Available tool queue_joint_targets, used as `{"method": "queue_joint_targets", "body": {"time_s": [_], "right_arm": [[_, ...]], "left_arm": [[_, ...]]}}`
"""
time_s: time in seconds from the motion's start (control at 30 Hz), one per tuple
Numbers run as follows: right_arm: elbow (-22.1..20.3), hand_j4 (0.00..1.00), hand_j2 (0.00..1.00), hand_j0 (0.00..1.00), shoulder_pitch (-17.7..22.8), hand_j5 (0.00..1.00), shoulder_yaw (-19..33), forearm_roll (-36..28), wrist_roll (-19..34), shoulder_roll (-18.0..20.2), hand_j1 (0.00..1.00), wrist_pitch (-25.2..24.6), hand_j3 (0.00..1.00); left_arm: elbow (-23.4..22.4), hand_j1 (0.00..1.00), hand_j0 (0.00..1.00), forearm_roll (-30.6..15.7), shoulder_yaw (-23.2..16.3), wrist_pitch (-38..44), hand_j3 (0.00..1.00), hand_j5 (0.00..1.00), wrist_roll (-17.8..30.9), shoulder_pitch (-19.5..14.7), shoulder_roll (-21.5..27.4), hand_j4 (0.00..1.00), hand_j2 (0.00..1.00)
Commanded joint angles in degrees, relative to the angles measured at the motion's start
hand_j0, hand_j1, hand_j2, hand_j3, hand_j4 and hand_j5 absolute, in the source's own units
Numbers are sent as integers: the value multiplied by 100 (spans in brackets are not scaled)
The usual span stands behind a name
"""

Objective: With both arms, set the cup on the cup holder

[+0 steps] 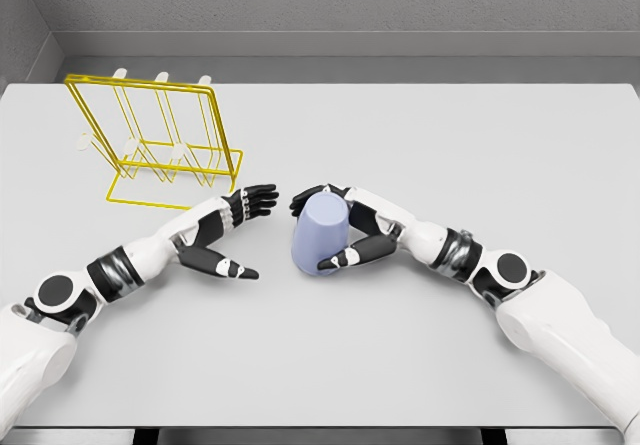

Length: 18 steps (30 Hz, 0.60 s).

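Both white arms reach in over the grey worktop (420, 365). Right of the cup (320, 235), the right hand (355, 230) wraps its fingers (340, 258) around it, thumb low and the others curled over the top. That lavender cup stands on the worktop, tilted slightly. Left of the cup, just apart from it, the left hand (228, 233) lies with its fingers (258, 200) spread and holding nothing. Farther back and left of the cup stands the yellow wire cup holder (160, 145).
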<state>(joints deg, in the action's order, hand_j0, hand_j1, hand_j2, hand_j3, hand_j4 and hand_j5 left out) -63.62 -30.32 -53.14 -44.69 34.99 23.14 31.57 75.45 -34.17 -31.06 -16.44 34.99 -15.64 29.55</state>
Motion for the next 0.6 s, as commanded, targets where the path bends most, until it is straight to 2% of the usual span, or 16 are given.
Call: {"method": "queue_joint_targets", "body": {"time_s": [0.0,0.17,0.57], "right_arm": [[7,80,80,80,0,80,-4,-39,1,-3,80,-10,80],[7,100,100,100,0,100,5,127,1,-3,100,-1,100],[16,100,100,100,-35,100,40,163,1,24,100,-1,100]], "left_arm": [[14,100,100,-38,4,0,100,100,1,0,7,100,100],[-13,100,100,-29,4,9,100,100,1,-9,25,100,100],[-4,100,100,-46,4,0,100,100,1,0,16,100,100]]}}
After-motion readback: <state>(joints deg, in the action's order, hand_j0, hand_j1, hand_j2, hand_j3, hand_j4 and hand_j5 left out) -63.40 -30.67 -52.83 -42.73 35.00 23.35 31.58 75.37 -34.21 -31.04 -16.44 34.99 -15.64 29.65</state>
